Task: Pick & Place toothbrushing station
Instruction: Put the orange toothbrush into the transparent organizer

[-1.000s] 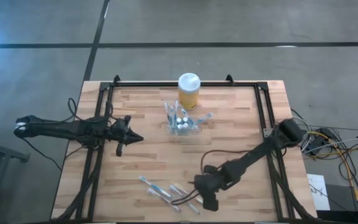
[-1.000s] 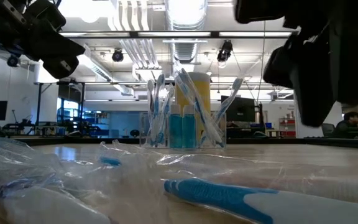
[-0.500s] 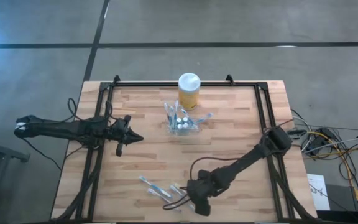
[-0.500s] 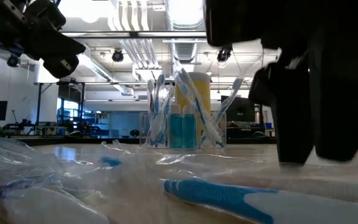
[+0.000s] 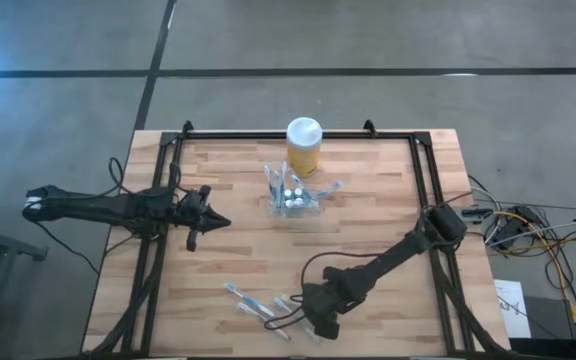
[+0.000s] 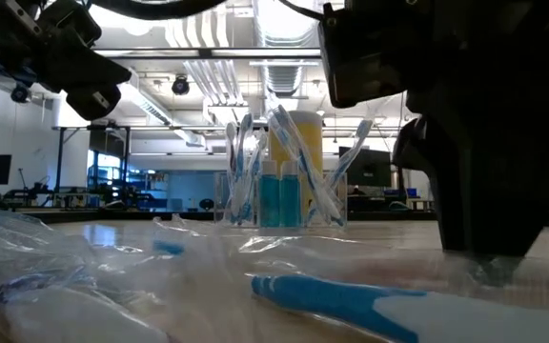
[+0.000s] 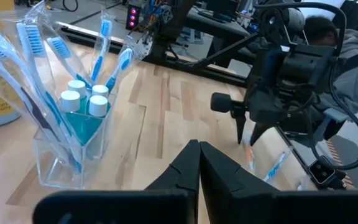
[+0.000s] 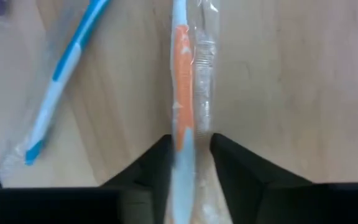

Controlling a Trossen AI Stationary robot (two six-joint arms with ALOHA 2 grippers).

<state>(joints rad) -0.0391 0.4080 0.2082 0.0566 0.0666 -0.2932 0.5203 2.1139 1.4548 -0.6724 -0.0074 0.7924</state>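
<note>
The toothbrushing station (image 5: 290, 198) is a small clear holder with blue toothbrushes and white-capped tubes. It stands on its base at the table's middle back and shows in the low view (image 6: 279, 186) and the left wrist view (image 7: 61, 124). My right gripper (image 5: 315, 325) is down among several wrapped toothbrushes (image 5: 253, 303) lying near the table's front edge. It is closing on an orange-and-white wrapped toothbrush (image 8: 180, 106). My left gripper (image 5: 218, 221) is shut and empty, hovering left of the station. My right gripper has the orange-and-white toothbrush's handle (image 8: 182, 146), in its clear wrapper, between its two open fingers (image 8: 157, 163). The fingers come from above, pointing down, and lie across the brush. The brush lies flat on the table.
A taller yellow jar with a white lid (image 5: 304, 145) stands just behind the station. A blue-and-white wrapped toothbrush (image 8: 61, 93) lies beside the orange-and-white one, with crinkled clear wrappers (image 6: 65, 276) around it. A black frame (image 5: 423, 190) runs along the table's sides and back.
My right gripper has gone down onto the loose toothbrushes near the front edge, ending with its fingers around the orange-and-white one. The toothbrushes and the station have stayed in place.
</note>
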